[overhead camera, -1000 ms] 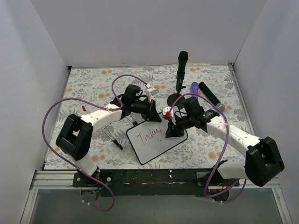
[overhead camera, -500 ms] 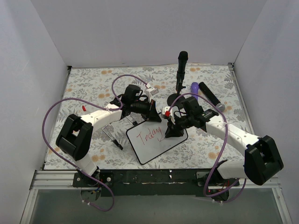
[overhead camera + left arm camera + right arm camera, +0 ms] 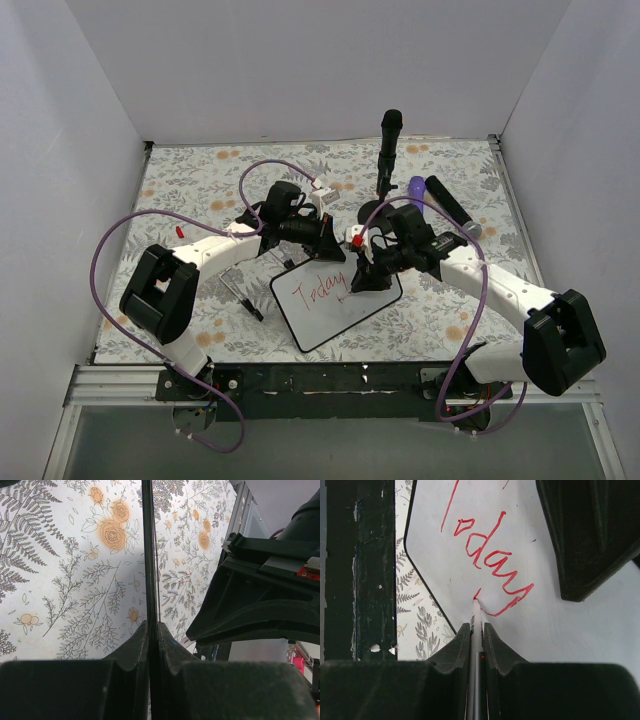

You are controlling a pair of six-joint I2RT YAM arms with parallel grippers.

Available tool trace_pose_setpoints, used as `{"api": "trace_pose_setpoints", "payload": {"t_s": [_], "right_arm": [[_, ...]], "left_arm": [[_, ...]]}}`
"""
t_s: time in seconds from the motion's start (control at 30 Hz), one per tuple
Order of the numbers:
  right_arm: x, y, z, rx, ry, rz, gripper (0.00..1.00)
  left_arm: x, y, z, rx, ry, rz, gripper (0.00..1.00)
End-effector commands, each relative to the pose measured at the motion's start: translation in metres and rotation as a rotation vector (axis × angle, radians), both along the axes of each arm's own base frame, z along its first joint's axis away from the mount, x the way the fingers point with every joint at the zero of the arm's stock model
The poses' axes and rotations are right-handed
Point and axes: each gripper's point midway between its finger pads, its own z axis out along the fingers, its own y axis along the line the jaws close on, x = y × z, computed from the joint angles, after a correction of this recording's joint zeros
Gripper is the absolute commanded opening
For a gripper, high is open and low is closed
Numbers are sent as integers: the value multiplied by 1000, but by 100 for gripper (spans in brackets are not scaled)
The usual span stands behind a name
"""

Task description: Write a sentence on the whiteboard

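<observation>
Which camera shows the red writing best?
Right wrist: the red writing fills the frame, legible, pen tip beside it. The top view shows it small on the whiteboard; the left wrist shows none.

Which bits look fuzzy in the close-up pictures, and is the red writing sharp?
Right wrist view: the red writing is sharp; the right tool holding the pen looks softer near the bottom. Left wrist view: the left tool is fuzzy, the flowered tablecloth crisp. Top view: evenly lit, faint shadows.
</observation>
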Motion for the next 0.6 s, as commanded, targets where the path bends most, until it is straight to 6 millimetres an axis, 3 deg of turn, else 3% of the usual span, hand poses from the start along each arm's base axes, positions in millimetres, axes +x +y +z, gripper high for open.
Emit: {"api": "trace_pose_setpoints", "payload": {"t_s": [0.0,0.13,0.4,0.57], "right_arm": [[18,14,24,65,-85,5,1],[17,16,28,75,-81,16,1],[-6,9,82,191,-100,144,1],[-4,-5,98,254,-124,136,1]], "left_arm": [[5,-1,10,-11,-119,-28,0],[5,-1,9,-9,-118,-28,0],[4,1,9,-6,-124,-26,0],[3,1,7,-3,-124,-26,0]]}}
